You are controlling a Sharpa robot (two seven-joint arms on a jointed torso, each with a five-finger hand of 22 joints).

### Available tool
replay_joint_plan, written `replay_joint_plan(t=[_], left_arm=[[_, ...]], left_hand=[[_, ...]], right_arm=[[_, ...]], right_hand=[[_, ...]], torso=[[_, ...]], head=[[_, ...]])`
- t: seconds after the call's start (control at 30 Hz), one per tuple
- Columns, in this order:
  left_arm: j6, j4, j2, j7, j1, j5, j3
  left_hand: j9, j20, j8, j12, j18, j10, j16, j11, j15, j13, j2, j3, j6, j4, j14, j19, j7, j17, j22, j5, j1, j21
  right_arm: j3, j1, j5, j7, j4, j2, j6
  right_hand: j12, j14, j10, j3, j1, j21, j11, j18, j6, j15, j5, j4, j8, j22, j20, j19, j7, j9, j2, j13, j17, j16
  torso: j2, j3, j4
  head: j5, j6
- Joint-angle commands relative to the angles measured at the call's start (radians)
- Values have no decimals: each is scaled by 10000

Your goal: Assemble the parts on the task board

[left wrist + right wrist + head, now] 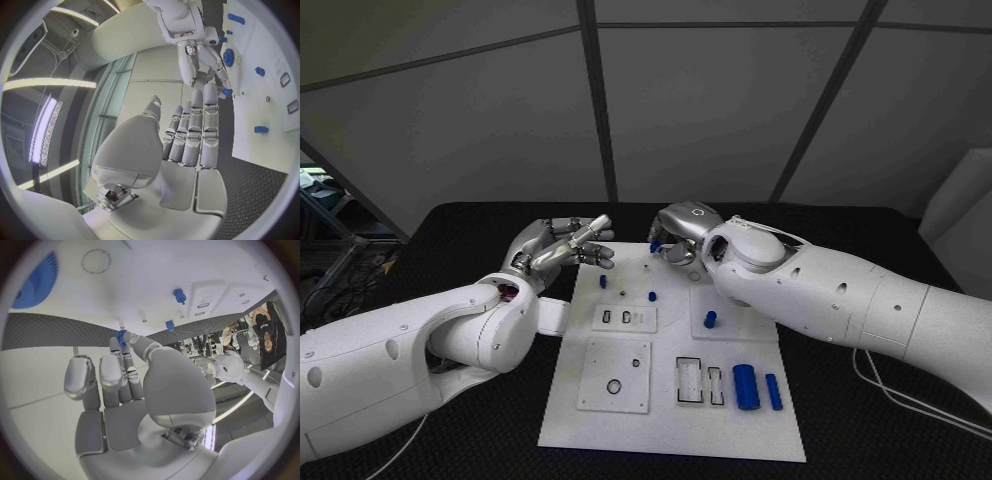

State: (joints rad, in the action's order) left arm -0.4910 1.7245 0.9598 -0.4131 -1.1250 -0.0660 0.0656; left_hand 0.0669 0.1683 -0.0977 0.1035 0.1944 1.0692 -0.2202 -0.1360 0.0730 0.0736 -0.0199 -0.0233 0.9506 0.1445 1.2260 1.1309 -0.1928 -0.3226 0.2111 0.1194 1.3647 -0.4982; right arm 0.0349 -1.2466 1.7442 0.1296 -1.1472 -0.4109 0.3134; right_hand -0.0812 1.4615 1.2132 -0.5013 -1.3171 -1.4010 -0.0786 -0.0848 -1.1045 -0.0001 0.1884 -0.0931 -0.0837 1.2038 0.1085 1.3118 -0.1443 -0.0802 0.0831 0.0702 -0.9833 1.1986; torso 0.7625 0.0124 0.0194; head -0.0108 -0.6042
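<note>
Right hand (pixel 678 232) pinching a small blue part (pixel 120 335) above the task board (pixel 672 420); left hand (pixel 564 245) empty, fingers extended. Risks dropping if grip slips.

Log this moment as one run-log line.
left hand: open, holding nothing | right hand: pinching small blue part over task board far edge
</note>
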Motion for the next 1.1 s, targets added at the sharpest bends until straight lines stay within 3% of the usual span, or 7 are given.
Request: replay_joint_plan(t=[0.03,0.67,0.9,1.1], left_arm=[[157,10,-14,-10,-25,-9,8],[183,14,-32,3,-60,-9,10],[179,10,-33,3,-66,-9,10],[156,26,-31,-8,-67,-9,10]], left_hand=[[-10,-28,59,-41,-121,-32,60,-60,-15,-15,-58,-35,1,18,62,66,-103,-12,4,45,-73,-45],[-10,-28,59,-41,-121,-32,60,-60,-15,-15,-58,-35,1,18,62,66,-103,-12,4,45,-73,-45],[-10,-28,59,-41,-121,-32,60,-60,-15,-15,-58,-35,1,18,62,66,-103,-12,4,45,-73,-45],[-10,-26,67,-52,-122,-37,68,-65,-11,-16,-65,-33,-1,14,62,67,-112,-27,1,46,-72,-46]], right_arm=[[3,-25,47,-49,109,92,-328],[-2,-25,86,97,580,438,-690],[-3,-25,149,206,662,500,-500],[-3,-26,152,313,691,549,-252]], right_hand=[[55,274,57,-19,93,-57,-3,76,-66,-34,-38,69,24,27,-18,67,-18,-8,29,-13,-30,67],[84,266,30,-2,128,-61,-9,76,-40,-29,-22,96,50,31,-13,60,-23,-1,60,-19,-19,76],[118,246,-16,6,165,-48,-27,69,5,-17,2,129,85,0,-6,27,-40,11,81,-26,33,55],[170,208,-141,85,315,-19,-69,54,121,22,-271,260,162,-65,29,-42,-77,40,181,-35,122,38]], torso=[[5,3,2],[17,-8,-6],[19,-10,-20],[28,-18,-15]], head=[[-2,-21],[-17,-35],[-22,-33],[-26,-22]])
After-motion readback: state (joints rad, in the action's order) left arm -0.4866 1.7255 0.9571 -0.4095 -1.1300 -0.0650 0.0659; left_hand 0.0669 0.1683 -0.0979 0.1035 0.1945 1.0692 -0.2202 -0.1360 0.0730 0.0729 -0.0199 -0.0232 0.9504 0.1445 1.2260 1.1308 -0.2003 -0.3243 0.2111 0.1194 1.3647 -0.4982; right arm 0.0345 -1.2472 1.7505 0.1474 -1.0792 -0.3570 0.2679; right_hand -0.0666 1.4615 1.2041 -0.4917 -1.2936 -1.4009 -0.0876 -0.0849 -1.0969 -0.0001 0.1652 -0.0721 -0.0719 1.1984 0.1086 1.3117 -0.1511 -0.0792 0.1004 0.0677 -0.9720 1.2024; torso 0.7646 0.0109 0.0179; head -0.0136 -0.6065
